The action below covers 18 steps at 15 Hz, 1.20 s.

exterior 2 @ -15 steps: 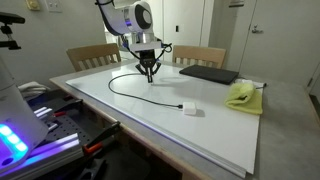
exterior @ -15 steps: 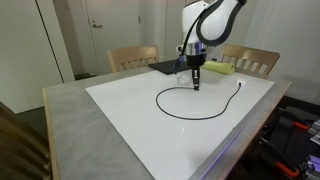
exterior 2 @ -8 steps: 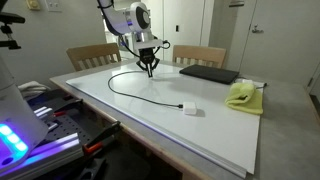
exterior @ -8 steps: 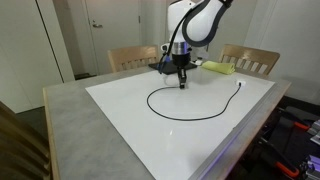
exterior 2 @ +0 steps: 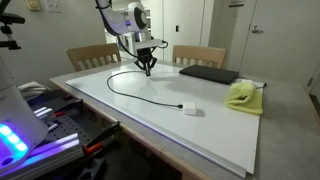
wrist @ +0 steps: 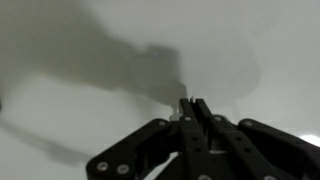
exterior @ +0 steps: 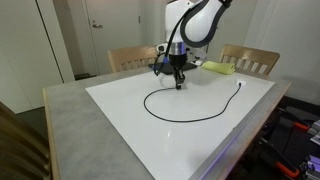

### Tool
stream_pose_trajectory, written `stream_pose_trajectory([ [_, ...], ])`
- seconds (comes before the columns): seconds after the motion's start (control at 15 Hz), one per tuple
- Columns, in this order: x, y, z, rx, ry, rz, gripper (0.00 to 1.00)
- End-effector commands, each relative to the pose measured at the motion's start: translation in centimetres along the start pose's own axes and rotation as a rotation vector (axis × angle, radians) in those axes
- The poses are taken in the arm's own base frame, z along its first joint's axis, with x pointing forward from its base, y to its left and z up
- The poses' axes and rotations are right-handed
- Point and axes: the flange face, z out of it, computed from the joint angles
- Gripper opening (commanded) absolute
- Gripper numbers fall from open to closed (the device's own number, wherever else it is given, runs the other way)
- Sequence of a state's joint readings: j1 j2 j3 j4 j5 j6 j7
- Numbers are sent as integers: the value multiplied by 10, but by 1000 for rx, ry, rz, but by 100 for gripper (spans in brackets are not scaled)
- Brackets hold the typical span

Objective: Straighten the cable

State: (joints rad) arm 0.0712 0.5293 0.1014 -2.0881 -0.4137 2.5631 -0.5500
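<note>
The cable (exterior: 190,118) is a thin black cord lying in an open loop on the white tabletop sheet (exterior: 130,125). It also shows in an exterior view (exterior 2: 135,97), ending in a small white plug (exterior 2: 188,109). My gripper (exterior: 179,86) points straight down at the cable's other end, near the back of the sheet; it also shows in an exterior view (exterior 2: 148,72). The fingers (wrist: 187,108) are pressed together in the wrist view, with the cable end pinched at the tips. The cable itself barely shows there.
A flat black pad (exterior 2: 208,74) and a yellow cloth (exterior 2: 243,95) lie at the back of the table. Two wooden chairs (exterior: 132,57) (exterior: 250,60) stand behind it. The sheet's front edge (exterior 2: 150,135) drops to equipment below.
My gripper has moved along the back of the sheet, away from the yellow cloth, dragging the cable end with it. The loop has widened. The white plug has stayed in place.
</note>
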Motion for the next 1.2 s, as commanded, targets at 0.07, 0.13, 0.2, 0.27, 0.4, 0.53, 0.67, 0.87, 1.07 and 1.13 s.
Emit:
stream_pose_trajectory([
  [0.07,47,-26,-14,-14,51,-245,2],
  [0.13,59,-33,-17,-15,66,-297,2],
  [0.2,70,-40,-21,-17,80,-350,2],
  [0.27,80,-46,-24,-21,94,-401,2],
  [0.4,74,-51,-29,-16,84,-367,2],
  [0.53,81,-57,-32,-16,90,-377,10],
  [0.67,79,-54,-31,-16,86,-371,10],
  [0.87,77,-52,-30,-17,83,-366,10],
  [1.07,81,-54,-31,-43,123,-436,2],
  [1.13,86,-54,-34,-76,142,-500,2],
])
